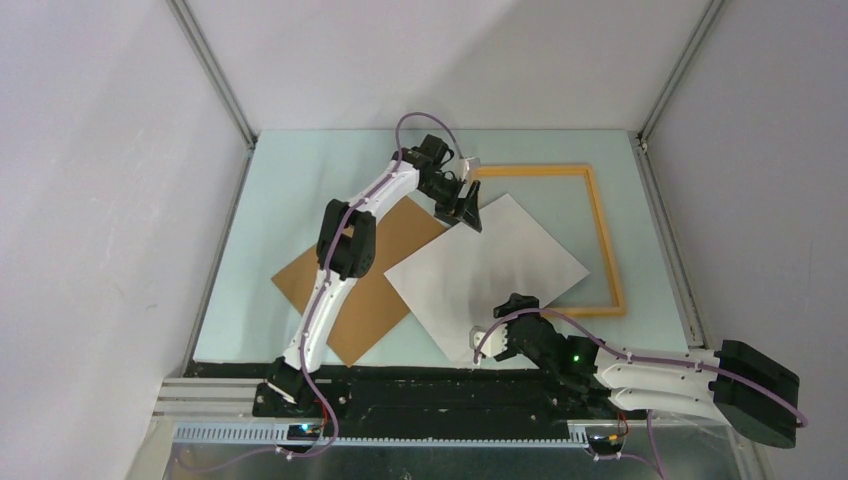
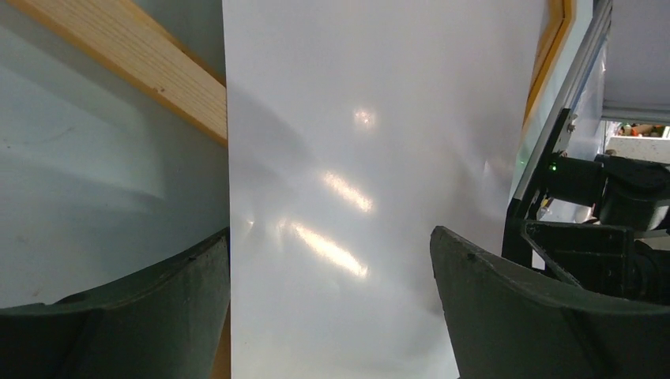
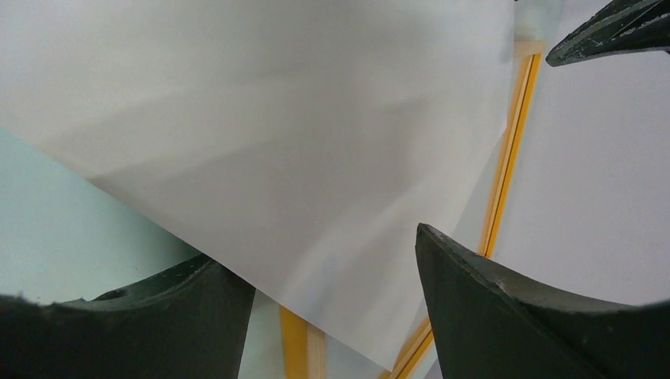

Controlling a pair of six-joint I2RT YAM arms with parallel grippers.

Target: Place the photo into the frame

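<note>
The photo [image 1: 490,270] lies white back up, turned at an angle. Its right part overlaps the orange-yellow frame [image 1: 605,240] and its left corner overlaps the brown board. My left gripper [image 1: 468,212] is at the photo's far-left edge. In the left wrist view it [image 2: 330,237] is open, with the photo [image 2: 371,118] spanning the gap between the fingers and a frame bar [image 2: 134,55] beside it. My right gripper [image 1: 510,320] is at the near corner. In the right wrist view it [image 3: 320,253] is open around the photo's corner [image 3: 276,118], above the frame [image 3: 510,150].
A plain brown backing board [image 1: 370,280] lies left of the photo, partly under it and under the left arm. The pale green mat ends at metal rails on the left and right [image 1: 665,240]. The right arm shows in the left wrist view [image 2: 608,229].
</note>
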